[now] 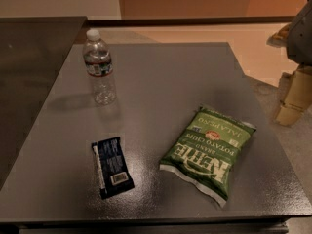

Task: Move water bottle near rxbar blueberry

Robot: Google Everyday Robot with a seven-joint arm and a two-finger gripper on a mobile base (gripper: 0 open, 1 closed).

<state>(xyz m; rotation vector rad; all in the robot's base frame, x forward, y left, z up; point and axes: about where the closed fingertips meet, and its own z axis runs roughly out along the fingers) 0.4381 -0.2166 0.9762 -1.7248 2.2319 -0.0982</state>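
Observation:
The water bottle (99, 67) stands upright at the table's far left; it is clear, with a white cap and a dark label band. The rxbar blueberry (112, 166) lies flat near the front left edge, a dark navy wrapper with a white barcode patch and a pale strip along its left side. The bottle is well behind the bar and apart from it. My gripper (287, 67) hangs at the right edge of the view, off the table's right side and far from both. Its two tan fingers (295, 99) stand apart with nothing between them.
A green Kettle jalapeño chip bag (208, 151) lies flat at the front right of the grey table (161, 82). A darker counter (29, 57) adjoins the table on the left. Pale floor lies to the right and behind.

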